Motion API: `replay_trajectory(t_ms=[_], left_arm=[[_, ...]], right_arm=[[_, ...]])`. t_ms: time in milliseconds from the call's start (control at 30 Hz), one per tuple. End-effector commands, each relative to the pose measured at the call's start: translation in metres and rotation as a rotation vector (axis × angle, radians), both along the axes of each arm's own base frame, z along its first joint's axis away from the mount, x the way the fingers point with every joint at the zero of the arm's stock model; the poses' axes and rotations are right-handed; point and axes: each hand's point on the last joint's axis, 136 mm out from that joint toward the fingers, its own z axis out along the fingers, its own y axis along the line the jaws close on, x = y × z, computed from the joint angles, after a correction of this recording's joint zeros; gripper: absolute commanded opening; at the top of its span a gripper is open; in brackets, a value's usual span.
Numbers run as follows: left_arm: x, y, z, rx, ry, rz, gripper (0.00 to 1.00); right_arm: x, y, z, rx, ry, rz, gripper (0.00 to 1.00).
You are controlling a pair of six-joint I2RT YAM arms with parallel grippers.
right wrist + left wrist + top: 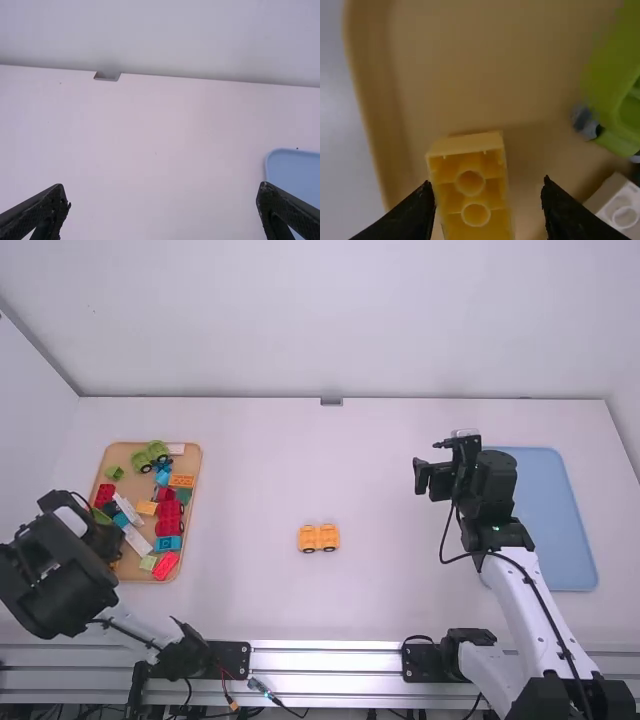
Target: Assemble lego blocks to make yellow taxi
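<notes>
In the high view my left gripper [105, 538] is low over the front left part of the wooden tray [151, 577]. Seen from the left wrist, the open left gripper [487, 205] has a yellow brick [474, 187] between its fingers, hollow underside facing the camera, nearer one finger. A yellow piece with black wheels [318, 538] sits on the middle of the table. My right gripper [430, 475] is held above the table beside the blue tray; in the right wrist view this gripper [162, 194] stands open with nothing between its fingers.
The wooden tray holds several red, green, blue, white and orange bricks. A green piece [612, 85] and a white brick [616, 202] lie near the yellow brick. The blue tray [565, 530] lies at the right.
</notes>
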Motion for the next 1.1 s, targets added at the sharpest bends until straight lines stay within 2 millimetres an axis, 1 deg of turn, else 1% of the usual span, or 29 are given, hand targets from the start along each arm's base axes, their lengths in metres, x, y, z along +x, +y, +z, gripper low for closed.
replay_trajectory(t_ms=[0,100,233,367,533,600,667,733,767,867,900,967,1000,1067], left_arm=[[-0.009,-0.005,-0.008,-0.014,0.032,0.002,0.6],[-0.009,-0.005,-0.009,-0.013,0.031,0.003,0.63],[-0.008,-0.005,-0.009,-0.011,0.029,0.001,0.55],[-0.009,-0.005,-0.01,-0.008,0.027,0.002,0.41],[-0.009,-0.005,-0.011,-0.01,0.028,0.002,0.37],[-0.009,-0.005,-0.011,-0.01,0.027,0.006,0.33],[-0.009,-0.006,-0.011,-0.012,0.024,0.004,0.23],[-0.007,-0.005,-0.009,-0.007,0.017,0.009,0.16],[-0.004,-0.005,-0.005,-0.014,0.003,0.004,0.02],[0.002,-0.006,0.003,-0.033,-0.023,-0.006,0.02],[0.005,-0.005,0.011,-0.037,-0.029,-0.006,0.02],[0.006,-0.003,0.021,-0.034,-0.026,-0.008,0.02],[0.007,-0.003,0.028,-0.033,-0.029,-0.008,0.01],[0.011,-0.004,0.036,-0.025,-0.041,-0.025,0.02]], right_arm=[[0.006,0.002,0.016,0.006,-0.032,0.002,0.99],[0.006,0.002,0.016,0.005,-0.032,0.002,0.99],[0.006,0.002,0.016,0.005,-0.032,0.003,0.99],[0.006,0.002,0.016,0.006,-0.032,0.003,0.99],[0.006,0.003,0.016,0.008,-0.032,0.01,0.99],[0.006,0.005,0.017,0.015,-0.035,0.02,0.99],[0.006,0.006,0.018,0.016,-0.038,0.022,0.99],[0.006,0.006,0.018,0.017,-0.039,0.022,0.99],[0.006,0.009,0.019,0.031,-0.04,0.038,0.98],[0.005,0.016,0.022,0.074,-0.041,0.062,0.99],[0.004,0.021,0.026,0.107,-0.046,0.084,0.99],[0.003,0.027,0.029,0.131,-0.052,0.112,0.99],[0.003,0.031,0.031,0.156,-0.055,0.125,0.99],[0.002,0.035,0.034,0.191,-0.052,0.136,0.99]])
